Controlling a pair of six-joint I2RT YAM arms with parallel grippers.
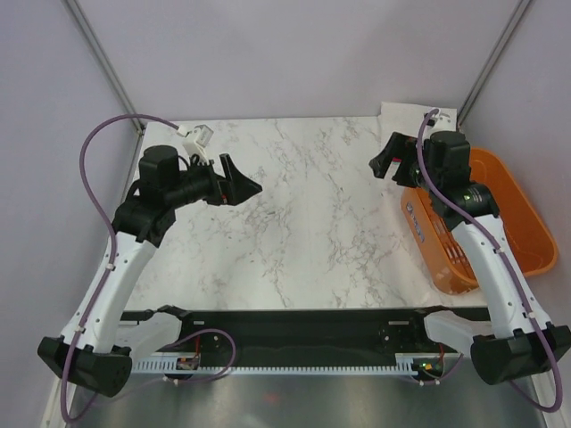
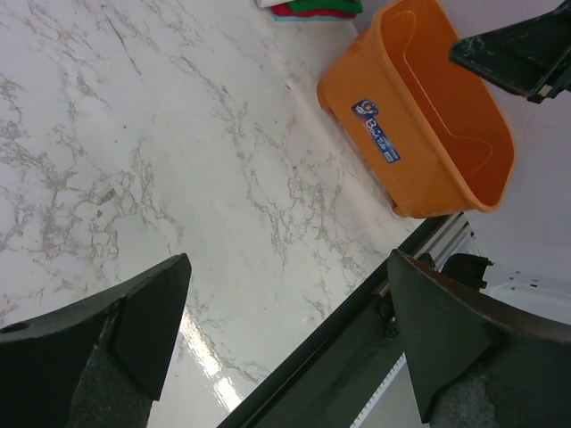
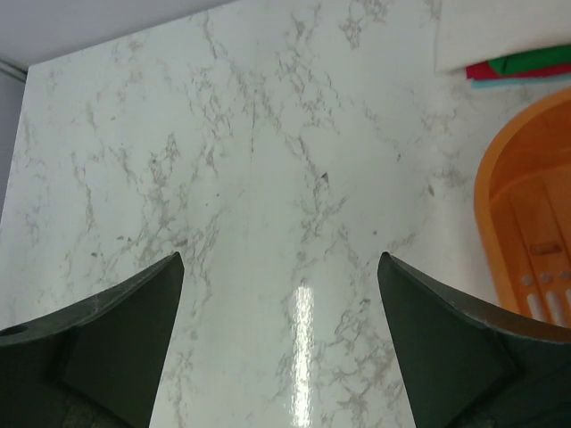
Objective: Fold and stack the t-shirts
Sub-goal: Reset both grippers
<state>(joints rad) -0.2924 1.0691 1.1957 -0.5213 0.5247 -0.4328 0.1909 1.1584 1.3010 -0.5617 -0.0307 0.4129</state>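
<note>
A stack of folded t-shirts (image 1: pixel 403 112) lies at the table's far right corner, white on top. In the right wrist view the stack (image 3: pixel 505 36) shows red and green edges (image 3: pixel 526 64) under the white layer. It also shows in the left wrist view (image 2: pixel 317 8). My left gripper (image 1: pixel 243 175) is open and empty, raised above the left part of the table (image 1: pixel 303 223). My right gripper (image 1: pixel 384 159) is open and empty, raised near the stack and the basket. Both wrist views show bare marble between the fingers (image 2: pixel 134 330) (image 3: pixel 116 339).
An orange plastic basket (image 1: pixel 508 214) sits at the table's right edge, its inside empty (image 2: pixel 446 98) (image 3: pixel 526 223). A white connector (image 1: pixel 198 136) hangs at the back left. A black rail (image 1: pixel 294 325) runs along the near edge.
</note>
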